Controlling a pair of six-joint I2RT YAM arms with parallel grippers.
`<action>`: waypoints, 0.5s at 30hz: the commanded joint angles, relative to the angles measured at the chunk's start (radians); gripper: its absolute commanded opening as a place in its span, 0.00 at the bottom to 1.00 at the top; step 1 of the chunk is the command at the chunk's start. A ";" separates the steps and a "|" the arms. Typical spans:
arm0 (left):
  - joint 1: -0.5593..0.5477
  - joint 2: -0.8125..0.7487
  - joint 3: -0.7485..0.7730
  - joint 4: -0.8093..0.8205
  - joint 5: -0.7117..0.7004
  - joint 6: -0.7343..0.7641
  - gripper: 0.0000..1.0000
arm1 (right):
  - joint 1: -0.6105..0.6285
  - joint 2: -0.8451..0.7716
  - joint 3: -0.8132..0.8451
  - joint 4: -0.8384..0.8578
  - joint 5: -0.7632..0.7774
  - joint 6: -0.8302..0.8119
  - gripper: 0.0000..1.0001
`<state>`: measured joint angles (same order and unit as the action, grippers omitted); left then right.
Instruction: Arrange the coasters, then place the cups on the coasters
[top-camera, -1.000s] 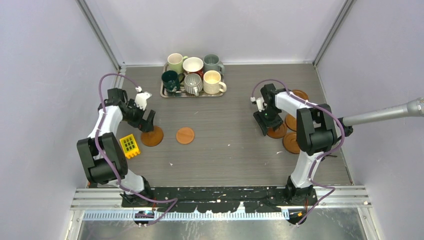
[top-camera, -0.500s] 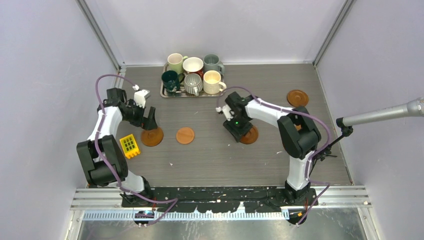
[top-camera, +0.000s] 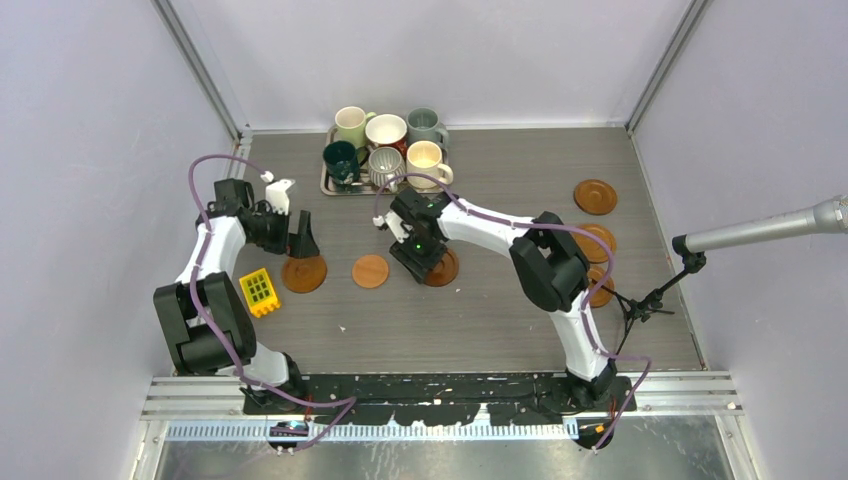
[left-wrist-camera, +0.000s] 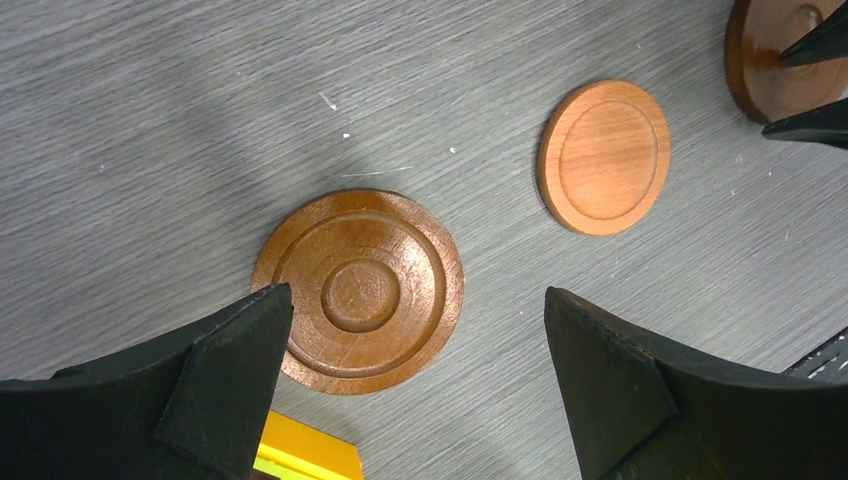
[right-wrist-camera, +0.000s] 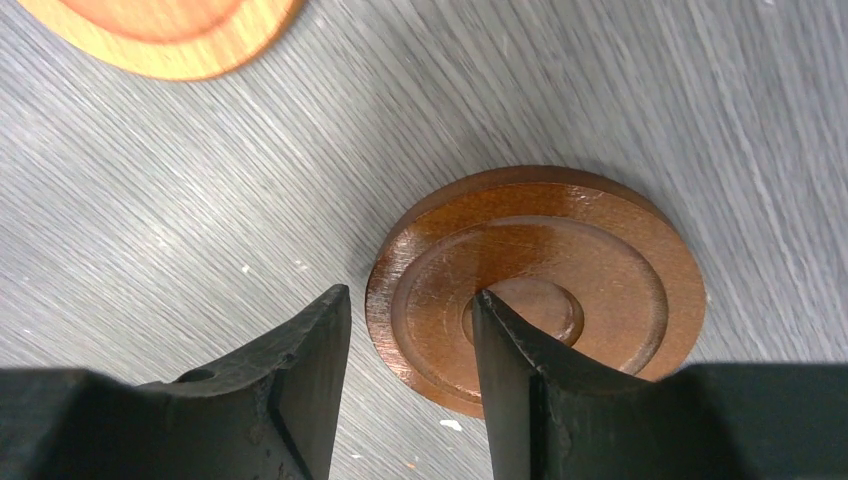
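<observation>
tray holds 6 cups, well beyond both grippers' fingers | left gripper spread wide, ringed coaster below, between its fingers | right gripper straddles rim of dark coaster, grip cannot be told | plain coaster lies between both grippers

The left arm and right arm share white links, black joints, looping purple cables and matte black wedge-shaped fingers.

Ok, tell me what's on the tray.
Six mugs: pale green, white, grey-blue behind; dark green, ribbed grey, cream in front. They hide most of the tray floor, so anything under them can't be seen.
</observation>
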<state>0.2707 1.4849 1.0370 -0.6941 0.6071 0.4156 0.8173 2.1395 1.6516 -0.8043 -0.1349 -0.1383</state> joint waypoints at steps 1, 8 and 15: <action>0.006 -0.023 0.005 0.032 0.027 -0.032 1.00 | 0.032 0.049 0.043 0.046 -0.088 0.032 0.53; 0.004 -0.003 0.013 0.036 0.029 -0.043 1.00 | 0.044 0.022 0.026 0.015 -0.142 0.037 0.52; 0.006 -0.001 0.024 0.034 0.038 -0.057 1.00 | 0.042 -0.032 0.019 -0.027 -0.144 0.034 0.55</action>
<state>0.2707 1.4853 1.0370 -0.6849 0.6075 0.3725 0.8509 2.1601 1.6825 -0.7979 -0.2420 -0.1204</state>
